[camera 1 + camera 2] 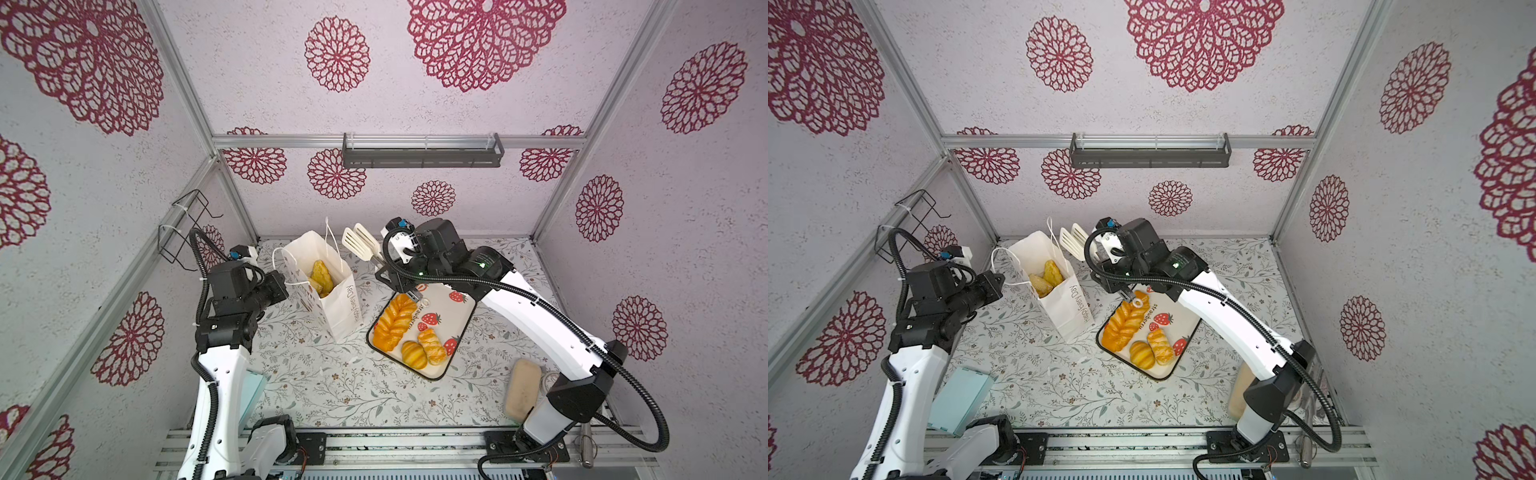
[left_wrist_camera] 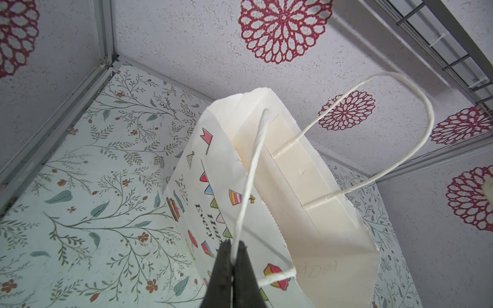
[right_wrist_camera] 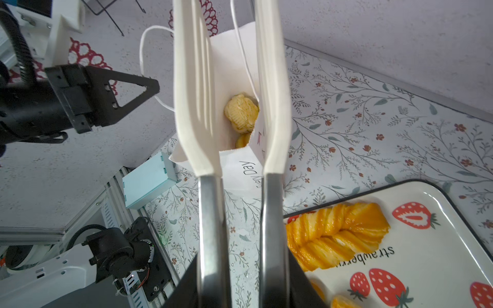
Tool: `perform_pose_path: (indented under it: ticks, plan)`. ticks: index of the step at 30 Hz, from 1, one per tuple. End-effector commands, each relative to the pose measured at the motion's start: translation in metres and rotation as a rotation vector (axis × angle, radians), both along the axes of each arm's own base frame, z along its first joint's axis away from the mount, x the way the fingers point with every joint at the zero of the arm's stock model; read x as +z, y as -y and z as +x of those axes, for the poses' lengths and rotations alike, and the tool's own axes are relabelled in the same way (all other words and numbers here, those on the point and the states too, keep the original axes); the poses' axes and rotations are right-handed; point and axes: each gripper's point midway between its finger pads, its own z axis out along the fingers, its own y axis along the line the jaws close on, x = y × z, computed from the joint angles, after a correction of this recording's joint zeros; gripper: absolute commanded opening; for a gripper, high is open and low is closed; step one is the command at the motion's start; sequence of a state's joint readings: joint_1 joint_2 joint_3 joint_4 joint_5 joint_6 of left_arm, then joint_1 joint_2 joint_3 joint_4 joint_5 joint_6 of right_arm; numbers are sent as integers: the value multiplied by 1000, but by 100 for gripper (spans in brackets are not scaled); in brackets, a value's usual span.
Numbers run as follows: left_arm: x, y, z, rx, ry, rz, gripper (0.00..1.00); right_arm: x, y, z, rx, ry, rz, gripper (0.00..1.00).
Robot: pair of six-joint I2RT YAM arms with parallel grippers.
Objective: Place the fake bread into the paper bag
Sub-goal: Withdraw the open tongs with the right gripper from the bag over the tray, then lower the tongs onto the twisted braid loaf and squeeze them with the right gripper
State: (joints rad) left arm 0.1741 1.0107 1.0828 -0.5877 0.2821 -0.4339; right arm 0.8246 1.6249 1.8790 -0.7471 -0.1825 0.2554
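The left gripper (image 2: 234,246) pinches a cord handle (image 2: 250,170), holding the paper bag (image 1: 332,309) open at far left, some bread (image 3: 241,113) already inside; the right gripper (image 3: 242,280) clamps empty tongs (image 3: 210,213); best lower them astride the braided loaf (image 1: 395,322) on the tray (image 1: 459,320) just right, squeezing gently across its width.

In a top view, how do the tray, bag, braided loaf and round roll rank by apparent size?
1. Tray and bag: alike; the tall bag's top sits nearer the camera, so unranked.
2. Braided loaf.
3. Round roll.
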Motion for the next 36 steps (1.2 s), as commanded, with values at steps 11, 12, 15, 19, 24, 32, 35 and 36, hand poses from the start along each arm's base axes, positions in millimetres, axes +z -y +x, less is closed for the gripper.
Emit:
perform_pose_path:
  ticks: [11,12,15,19,24,32,35,36]
  plan:
    - [3,-2,4,4,20,-6,0,-5,74,9,-198,-47,56,40]
    - [3,-1,4,1,19,-8,0,-9,77,8,-204,-64,56,40]
    - [4,-1,5,-1,22,-11,0,-24,83,7,-221,-115,57,40]
    - [3,-1,4,1,18,-10,0,-45,87,5,-244,-173,43,40]
    - [3,0,5,-3,19,-12,0,-66,91,6,-282,-238,53,44]
    - [3,0,4,-5,17,-12,0,-109,97,7,-324,-354,25,47]
    - [2,0,4,-4,15,-12,0,-128,102,6,-345,-402,13,48]
    - [2,0,4,-5,15,-12,0,-134,103,6,-349,-415,13,48]
